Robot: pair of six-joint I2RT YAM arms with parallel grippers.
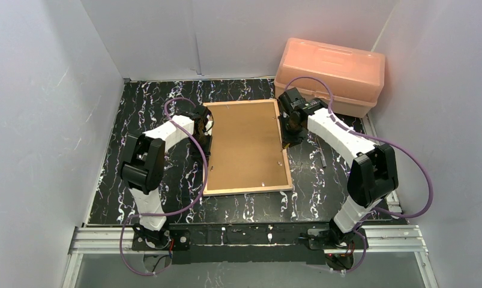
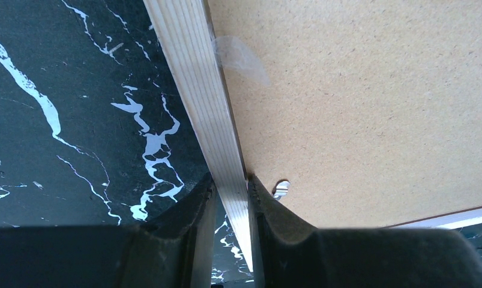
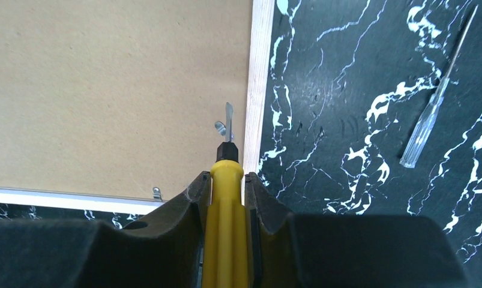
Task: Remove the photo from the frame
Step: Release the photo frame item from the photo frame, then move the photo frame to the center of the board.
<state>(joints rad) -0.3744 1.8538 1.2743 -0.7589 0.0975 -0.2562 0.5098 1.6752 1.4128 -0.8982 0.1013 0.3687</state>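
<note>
I clamp the frame point(image 2: 196, 78) with the left gripper point(image 2: 231, 198) and, screwdriver point(image 3: 226, 240) pinched in the right gripper point(image 3: 226, 183), should lever the tab point(image 3: 221, 127) nearest the worktop's right edge up gently

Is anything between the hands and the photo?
Yes. The backing board covers the back of the frame, pinned by metal tabs; the right hand's screwdriver tip is at one tab. The photo is hidden.
</note>
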